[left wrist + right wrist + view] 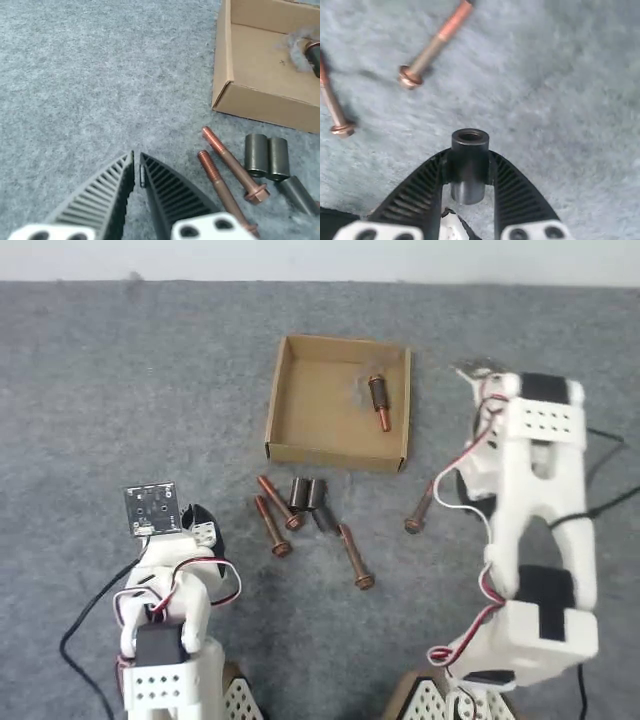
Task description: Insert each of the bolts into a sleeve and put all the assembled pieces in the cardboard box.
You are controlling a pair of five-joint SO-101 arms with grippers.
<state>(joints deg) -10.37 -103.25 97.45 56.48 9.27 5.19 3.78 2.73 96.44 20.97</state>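
With my right gripper (469, 161) pinching a sleeve (469, 145) over the carpet (570, 100) and my left gripper (136, 165) pressed together empty near the loose bolts (227, 165), I judge the next move needs a bolt lined up with that bore, ahead of the cardboard box (335, 454).

the tabletop (120, 390) is covered in a grey, felt-like cloth, matt and fuzzy with a rough nap. the cardboard box (336, 454) is plain brown paperboard with a matt face, the bolts (351, 554) are copper-coloured metal with a dull sheen, and the loose sleeves (299, 493) are dark grey metal, smooth and faintly glossy, like the sleeve (470, 145) clamped in the right pincer (469, 156). that pincer and the left pincer (137, 167) have matt black plastic fingers (165, 185) with ridged faces on smooth white plastic bases, and the arm shells (545, 500) are white plastic too.
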